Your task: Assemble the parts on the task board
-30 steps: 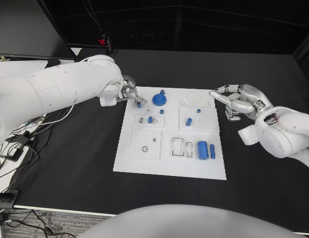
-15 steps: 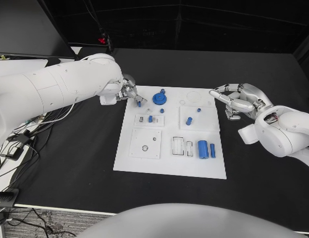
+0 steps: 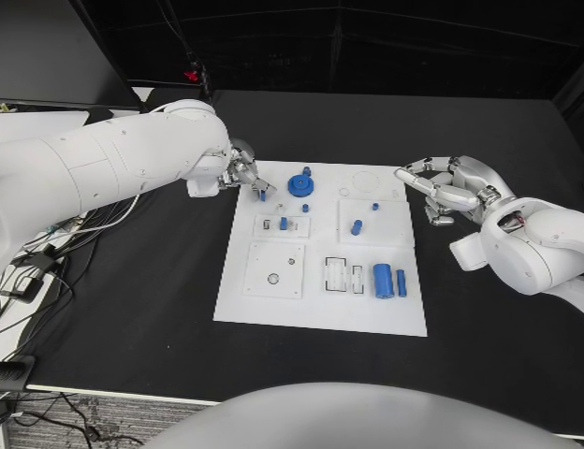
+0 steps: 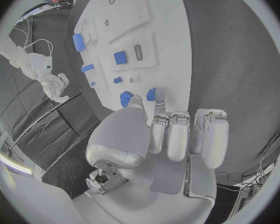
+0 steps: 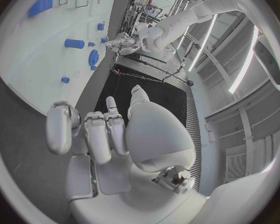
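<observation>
The left hand [image 3: 243,175] was positioned at the far-left corner of the task board [image 3: 322,313], its thumb and finger apart around a small blue part [image 3: 263,195], not yet gripping it. The left wrist view showed this part [image 4: 154,94] just ahead of the fingers [image 4: 160,121], standing on the board's white face. Against the frames from a second and half a second before, the left hand had barely shifted; the blue part sat at nearly the same spot at the board's corner. This suggested a pause before the grasp, not a transport move.

The right hand [image 3: 444,194] hovered over the black surface [image 3: 508,355] just beside the board's far-right edge, fingers apart and holding nothing. Its position matched the earlier frames.

The remaining parts lay unmoved on the board: a round blue gear [image 3: 301,186] near that part, a short blue peg [image 3: 356,227] in the upper-right panel, and two blue cylinders [image 3: 388,282] side by side in the lower-right area.

Judgement: the task was at an early stage, with several parts not yet assembled.
</observation>
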`<control>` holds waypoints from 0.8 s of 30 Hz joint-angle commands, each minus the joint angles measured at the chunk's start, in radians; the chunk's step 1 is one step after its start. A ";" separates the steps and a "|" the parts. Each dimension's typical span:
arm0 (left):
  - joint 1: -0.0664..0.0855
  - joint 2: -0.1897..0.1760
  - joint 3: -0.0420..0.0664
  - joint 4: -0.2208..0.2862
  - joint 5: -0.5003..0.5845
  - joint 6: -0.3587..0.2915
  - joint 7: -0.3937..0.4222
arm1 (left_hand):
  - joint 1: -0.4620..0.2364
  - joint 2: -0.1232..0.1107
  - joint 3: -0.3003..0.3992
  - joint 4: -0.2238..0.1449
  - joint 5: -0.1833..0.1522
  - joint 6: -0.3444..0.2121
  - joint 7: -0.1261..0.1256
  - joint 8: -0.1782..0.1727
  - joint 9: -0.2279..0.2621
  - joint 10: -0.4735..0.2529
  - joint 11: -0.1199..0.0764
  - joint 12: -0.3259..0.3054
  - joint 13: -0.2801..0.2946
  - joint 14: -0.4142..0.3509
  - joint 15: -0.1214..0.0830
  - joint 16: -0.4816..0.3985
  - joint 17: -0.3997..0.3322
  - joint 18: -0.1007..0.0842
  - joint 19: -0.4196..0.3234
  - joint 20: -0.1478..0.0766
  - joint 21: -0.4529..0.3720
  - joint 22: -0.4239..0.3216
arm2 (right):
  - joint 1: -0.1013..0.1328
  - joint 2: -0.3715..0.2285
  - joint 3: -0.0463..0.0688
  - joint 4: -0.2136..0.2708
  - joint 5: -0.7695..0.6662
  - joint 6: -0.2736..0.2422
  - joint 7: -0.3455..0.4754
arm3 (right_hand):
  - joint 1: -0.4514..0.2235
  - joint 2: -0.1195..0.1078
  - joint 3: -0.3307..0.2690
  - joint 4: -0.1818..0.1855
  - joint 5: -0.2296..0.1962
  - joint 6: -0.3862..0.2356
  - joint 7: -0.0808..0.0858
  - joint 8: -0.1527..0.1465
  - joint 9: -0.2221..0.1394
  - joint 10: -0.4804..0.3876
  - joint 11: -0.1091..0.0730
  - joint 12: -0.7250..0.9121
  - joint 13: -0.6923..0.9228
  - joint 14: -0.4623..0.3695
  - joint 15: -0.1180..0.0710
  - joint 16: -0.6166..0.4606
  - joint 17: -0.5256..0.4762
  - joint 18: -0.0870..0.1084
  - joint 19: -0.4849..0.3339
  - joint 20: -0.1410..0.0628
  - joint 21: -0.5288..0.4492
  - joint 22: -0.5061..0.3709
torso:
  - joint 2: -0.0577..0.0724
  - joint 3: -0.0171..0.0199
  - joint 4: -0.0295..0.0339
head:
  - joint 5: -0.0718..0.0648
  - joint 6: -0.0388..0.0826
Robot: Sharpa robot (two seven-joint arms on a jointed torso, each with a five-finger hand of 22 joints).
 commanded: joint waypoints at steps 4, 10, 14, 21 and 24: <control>0.002 0.003 0.001 -0.001 -0.003 0.013 0.000 | 0.092 0.060 0.021 -0.001 0.017 0.010 -0.004 -0.010 0.001 0.108 -0.016 -0.007 0.256 0.106 -0.009 0.001 0.263 -0.006 0.104 -0.009 0.003 0.263 | 0.001 0.000 0.000 0.001 -0.003 -0.001 0.004 | 0.010 0.001 -0.007 -0.001 0.004 -0.005 0.039 0.006 -0.002 0.104 0.005 0.002 0.263 0.104 0.009 0.002 0.263 0.014 -0.003 0.003 -0.006 0.106 | 0.000 0.0001 -0.0001 | -0.001 -0.002; 0.002 0.004 0.001 -0.002 -0.003 0.014 -0.001 | 0.140 0.059 0.045 0.000 0.081 0.012 -0.005 -0.021 0.002 0.108 -0.018 -0.007 0.256 0.106 -0.012 0.001 0.263 -0.006 0.104 -0.012 0.003 0.263 | 0.001 0.001 0.000 0.001 -0.004 -0.001 0.004 | 0.010 0.001 -0.007 -0.001 0.004 -0.005 0.039 0.006 -0.002 0.104 0.005 0.002 0.263 0.104 0.009 0.002 0.263 0.014 -0.003 0.003 -0.006 0.106 | 0.000 0.0002 -0.0003 | -0.001 -0.003; 0.002 0.004 0.001 -0.002 -0.003 0.013 -0.001 | 0.144 0.058 0.047 0.001 0.088 0.012 -0.005 -0.022 0.002 0.108 -0.018 -0.007 0.256 0.106 -0.012 0.001 0.263 -0.006 0.104 -0.012 0.003 0.263 | 0.001 0.001 0.000 0.001 -0.005 -0.001 0.003 | 0.010 0.001 -0.007 -0.001 0.004 -0.005 0.039 0.006 -0.002 0.104 0.005 0.002 0.263 0.104 0.009 0.002 0.263 0.014 -0.003 0.003 -0.006 0.106 | 0.000 -0.0001 -0.0007 | -0.001 -0.003; 0.001 0.006 0.001 -0.003 -0.003 0.013 -0.002 | 0.144 0.058 0.048 0.001 0.089 0.012 -0.004 -0.023 0.002 0.108 -0.018 -0.007 0.256 0.106 -0.012 0.001 0.263 -0.006 0.104 -0.012 0.003 0.263 | 0.001 0.001 0.000 0.001 -0.005 -0.001 0.002 | 0.011 0.002 -0.008 -0.001 0.007 -0.007 0.039 0.009 -0.002 0.104 0.006 0.002 0.263 0.104 0.010 0.002 0.263 0.014 -0.003 0.003 -0.006 0.105 | 0.000 -0.0002 -0.0005 | -0.001 -0.004; 0.001 0.007 0.001 -0.004 -0.003 0.013 -0.002 | 0.148 0.060 0.051 0.001 0.093 0.013 -0.005 -0.024 0.003 0.108 -0.018 -0.007 0.256 0.106 -0.012 0.001 0.263 -0.006 0.104 -0.013 0.003 0.263 | 0.001 0.001 0.000 0.001 -0.005 -0.001 0.002 | 0.011 0.002 -0.008 -0.001 0.007 -0.007 0.039 0.009 -0.002 0.104 0.006 0.002 0.263 0.104 0.010 0.002 0.263 0.014 -0.003 0.003 -0.006 0.105 | 0.000 0.0000 -0.0004 | -0.001 -0.005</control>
